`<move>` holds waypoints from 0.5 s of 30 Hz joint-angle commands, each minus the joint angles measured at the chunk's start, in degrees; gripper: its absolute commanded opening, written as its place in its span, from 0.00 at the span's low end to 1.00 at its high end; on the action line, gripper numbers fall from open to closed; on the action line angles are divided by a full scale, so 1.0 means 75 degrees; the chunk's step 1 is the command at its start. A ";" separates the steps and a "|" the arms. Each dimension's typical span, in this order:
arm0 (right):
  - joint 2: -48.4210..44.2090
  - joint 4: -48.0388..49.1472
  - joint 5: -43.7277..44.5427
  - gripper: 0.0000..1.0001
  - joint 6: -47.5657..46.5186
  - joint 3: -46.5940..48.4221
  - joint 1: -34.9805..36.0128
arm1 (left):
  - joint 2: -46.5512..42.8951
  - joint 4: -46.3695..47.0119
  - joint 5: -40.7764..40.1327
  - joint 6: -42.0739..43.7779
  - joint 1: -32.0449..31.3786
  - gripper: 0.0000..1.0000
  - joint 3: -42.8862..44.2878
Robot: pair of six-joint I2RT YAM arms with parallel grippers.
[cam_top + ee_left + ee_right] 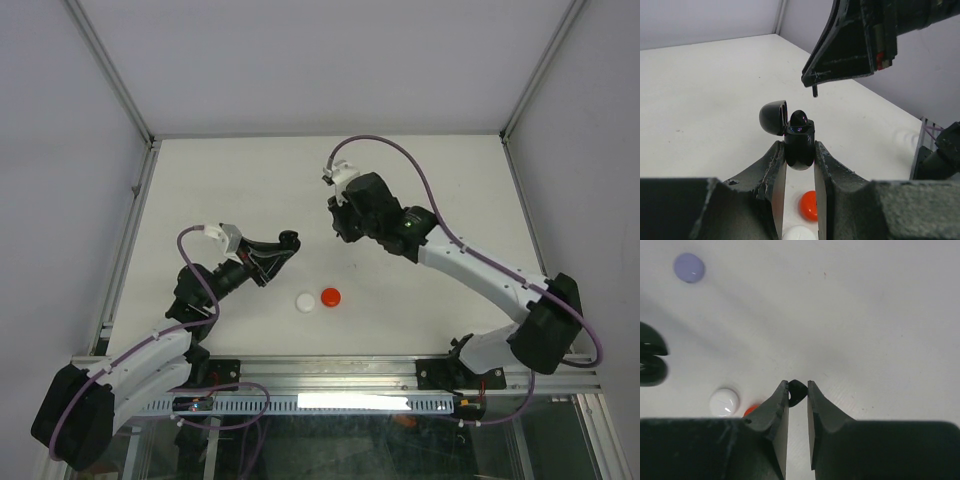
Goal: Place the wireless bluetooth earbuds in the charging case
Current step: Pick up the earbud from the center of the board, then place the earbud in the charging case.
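Black earbud (pixel 797 391) sits pinched in right jaws; left jaws grip black case (pixel 800 147).

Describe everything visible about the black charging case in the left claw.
The black charging case is rounded, glossy plastic. Its hinged lid is flipped open to the left in the left wrist view. It stands upright, raised off the table, pinched at its sides by the left claw. A shiny dark dome, likely an earbud, sits in its mouth.

white table (pixel 250 190): one white round case (pixel 305 301) just beside one red round case (pixel 331 297); one lavender round case (pixel 689 267) well apart.
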 commanded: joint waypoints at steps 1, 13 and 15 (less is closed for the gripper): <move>-0.0896 0.0710 0.0277 0.12 -0.0553 -0.0046 0.0539 | -0.0080 0.0972 0.0766 0.0437 0.0054 0.00 0.0074; -0.2512 0.2449 0.0168 0.10 -0.1502 -0.0703 0.2004 | -0.0168 0.2002 0.1885 0.0924 0.0054 0.00 0.0098; -0.2724 0.2819 0.0021 0.10 -0.1657 -0.0932 0.2158 | -0.0159 0.2110 0.2052 0.0970 0.0060 0.00 0.0132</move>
